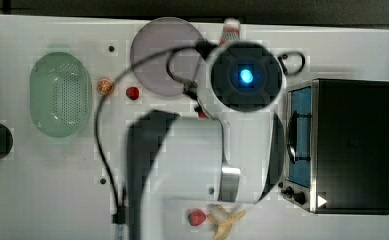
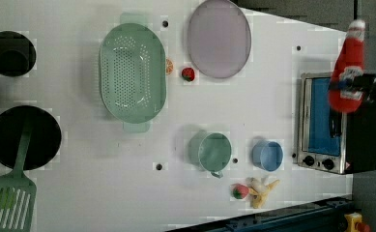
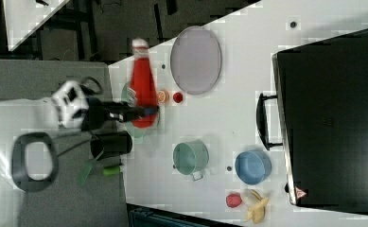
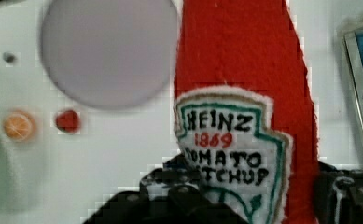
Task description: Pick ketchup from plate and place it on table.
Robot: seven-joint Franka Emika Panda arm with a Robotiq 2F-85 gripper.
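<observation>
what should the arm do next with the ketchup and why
Probably carry it sideways to bare table and lower it. The claw grips the ketchup by its lower body and holds it raised; the plate is bare, so the pick looks done. In the left view the bottle overlaps the toaster oven, so an open patch of table seems the safer place.

The robot arm [image 1: 192, 155] fills the middle of the white table [image 1: 47, 175], its round wrist end with a blue light just beside the lilac-grey plate [image 1: 157, 45]. The ketchup [image 1: 230, 31] cap peeks out above it. A mint-green perforated basket [image 1: 60, 95] lies toward the top view's left, a toaster oven [image 1: 347, 145] toward its right.
</observation>
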